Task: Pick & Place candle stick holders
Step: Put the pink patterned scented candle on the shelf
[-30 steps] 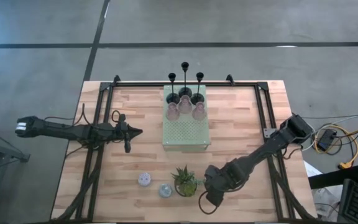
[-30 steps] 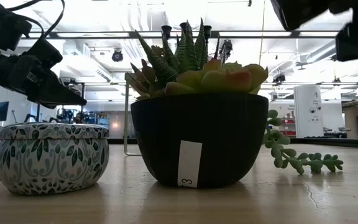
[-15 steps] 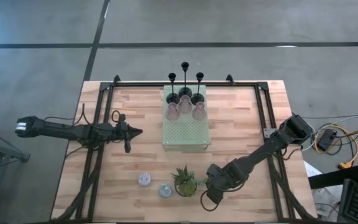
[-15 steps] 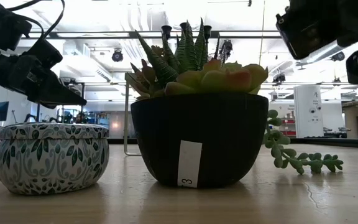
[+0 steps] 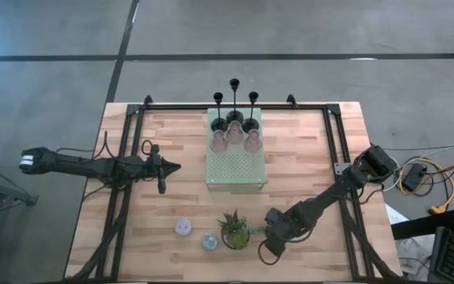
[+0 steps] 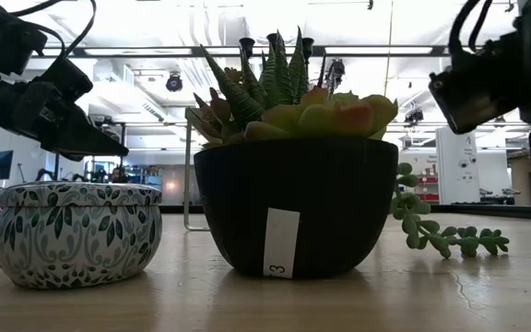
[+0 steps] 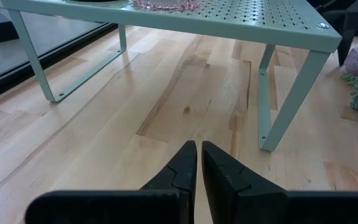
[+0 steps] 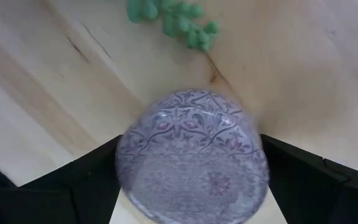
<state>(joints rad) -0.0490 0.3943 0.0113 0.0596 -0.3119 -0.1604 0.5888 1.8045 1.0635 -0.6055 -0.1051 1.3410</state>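
Note:
Three slim black sticks (image 5: 234,93) and three pink glass holders (image 5: 235,139) stand on the pale green mat (image 5: 236,167) at the far middle. A white cup (image 5: 183,227) and a blue-green cup (image 5: 209,241) sit near the front edge, left of the potted plant (image 5: 236,230). A purple patterned cup (image 8: 191,155) rests on the wood to the right of the plant. My right gripper (image 8: 188,148) points down over it, open, with one dark finger (image 8: 86,180) on each side of the cup. My left gripper (image 7: 199,163) is shut and waits at the table's left, short of the mat.
The plant's trailing green sprig (image 8: 173,18) lies on the wood close beside the purple cup. The mat is a raised rack on thin legs (image 7: 272,99). A black rail frame (image 5: 333,150) borders the table. Bare wood lies between the mat and the cups.
My right gripper has come down toward the table beside the plant, over the purple cup; in the low view its body has sunk at the right edge. The cups, plant and left arm have kept still.

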